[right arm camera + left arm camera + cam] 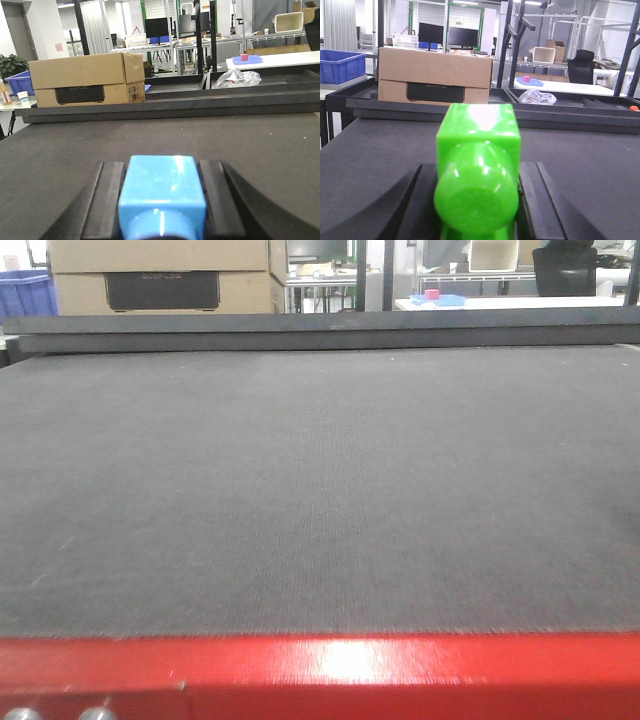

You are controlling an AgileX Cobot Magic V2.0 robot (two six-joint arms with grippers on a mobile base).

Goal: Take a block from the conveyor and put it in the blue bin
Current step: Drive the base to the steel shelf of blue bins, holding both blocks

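The left gripper point(479, 169) has its black fingers point(410, 200) closed against a bright green plastic block point(477, 145) with a round stud. The right gripper point(162, 167) likewise clamps a light blue plastic block point(161, 190). Both are low over the dark grey woven conveyor belt point(320, 490). Beyond its far rail, at the left, stands a blue plastic bin point(22, 292) beside a brown cardboard box point(160, 275)

Two black claws, one on each arm
The left claw point(479, 167) has two flat black fingers point(407, 202), dull and smooth. Each has a straight inner strip and a wide outer part that curves away. The right claw point(161, 164) looks the same, with plain black fingers point(102, 200).
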